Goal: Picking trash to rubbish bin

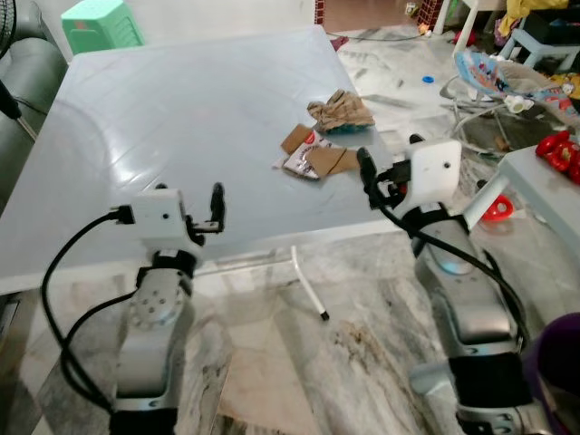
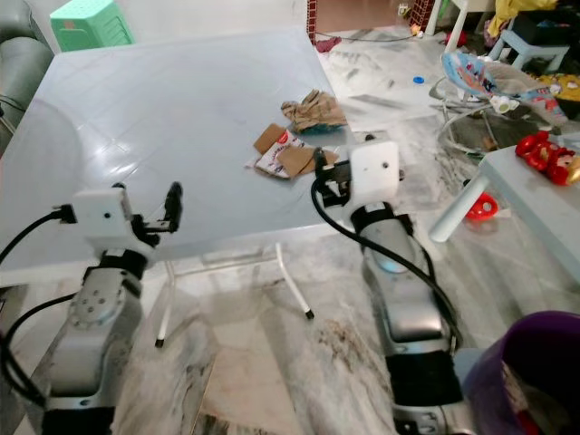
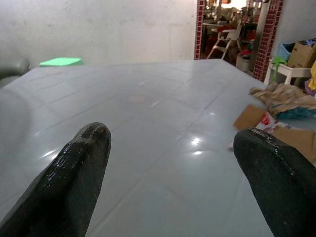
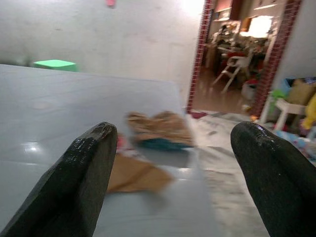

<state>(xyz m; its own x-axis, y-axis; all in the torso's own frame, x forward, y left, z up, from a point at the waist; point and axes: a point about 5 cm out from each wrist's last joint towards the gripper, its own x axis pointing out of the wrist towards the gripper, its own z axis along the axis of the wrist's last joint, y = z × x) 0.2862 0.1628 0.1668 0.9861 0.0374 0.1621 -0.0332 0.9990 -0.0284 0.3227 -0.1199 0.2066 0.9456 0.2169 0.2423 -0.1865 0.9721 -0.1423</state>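
- Large pale grey plastic folding table (image 1: 163, 136): fills the space ahead of both sets of fingers, its near edge just under and before the fingertips; serves as the surface carrying the trash, so both arms held raised well above its top, presumably ready to reach in over it.
- Purple round rubbish bin (image 2: 535, 372): down on the marble floor behind and outward of the right fingers, well apart from the trash; likely the drop point, so any pick calls for a swing back toward it.
- Green plastic stool (image 1: 100, 23): far beyond the left fingers, past the table's far corner; no part in the job.
- Crumpled brown paper bag over something teal (image 1: 341, 111): beyond the right fingertips, further out than the flat pieces; lies loose near the table's right edge.
- Flat brown cardboard pieces with a red-and-white wrapper (image 1: 313, 154): just ahead of the right fingers, touching one another in a small heap; nearest trash, probably the first target.
- Right gripper (image 4: 173, 173): fingers spread wide, nothing between them, aimed straight at the cardboard and bag; seemingly lined up for an approach.
- Left gripper (image 3: 173, 182): fingers likewise spread and empty, over bare tabletop, trash well off toward the right finger's side; probably held in reserve.
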